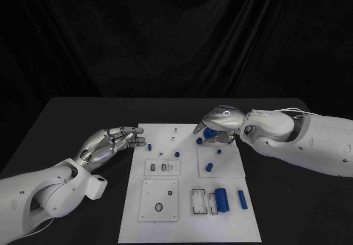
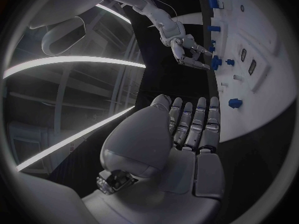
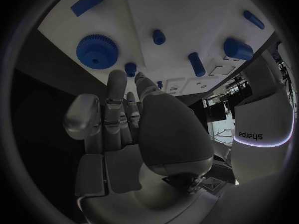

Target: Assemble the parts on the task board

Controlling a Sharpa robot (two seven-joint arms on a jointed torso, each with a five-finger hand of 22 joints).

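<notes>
The white task board [image 1: 190, 214] lies mid-table with several blue parts on it. A blue gear [image 1: 211, 134] sits near the board's far right corner. My right hand [image 1: 219, 122] hovers over it. In the right wrist view the fingertips [image 3: 116, 79] reach just short of the gear [image 3: 97, 50] and hold nothing. My left hand [image 1: 110, 144] hangs empty beside the board's left edge, its fingers [image 2: 193, 122] stretched side by side. A small blue peg [image 1: 149, 147] stands just inside that edge.
More blue pieces stand on the board: a peg [image 1: 177, 153], a short cylinder [image 1: 209, 166], and a thick cylinder [image 1: 221, 199] with a thin one [image 1: 242, 199] beside it at the near right. Black table [image 1: 66, 132] surrounds the board.
</notes>
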